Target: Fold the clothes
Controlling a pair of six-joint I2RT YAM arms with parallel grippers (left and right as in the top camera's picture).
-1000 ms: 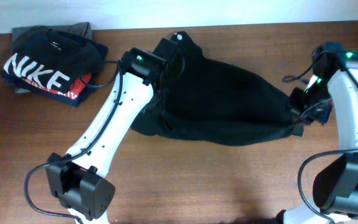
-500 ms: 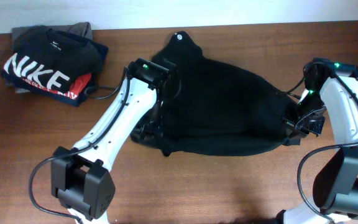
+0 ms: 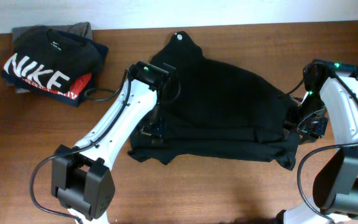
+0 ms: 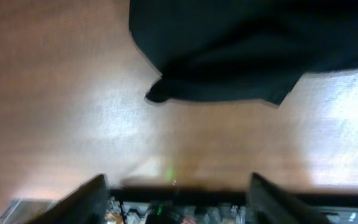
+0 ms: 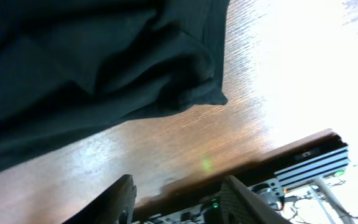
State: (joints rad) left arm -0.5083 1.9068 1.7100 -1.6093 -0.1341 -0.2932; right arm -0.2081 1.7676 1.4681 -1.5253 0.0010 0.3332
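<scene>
The clothes [image 3: 222,106], a plain black top, lie spread across the middle of the table with the small white neck tag [image 3: 179,35] at the far edge. My left gripper [image 3: 151,130] hovers over the top's left front corner. In the left wrist view the clothes [image 4: 241,50] lie beyond the left gripper [image 4: 179,202], which is open and holds nothing. My right gripper [image 3: 306,124] is at the top's right edge. The right wrist view shows a hem corner of the clothes [image 5: 92,62] lying loose ahead of the open right gripper [image 5: 179,202].
A stack of folded garments topped by a black NIKE T-shirt [image 3: 48,62] sits at the back left corner. Bare wooden table [image 3: 229,193] runs along the front. The table's edge and equipment below it [image 5: 309,162] show in the right wrist view.
Both grippers have opened and let go of the black top. Its front edge has dropped and spread out flat towards the table's front.
</scene>
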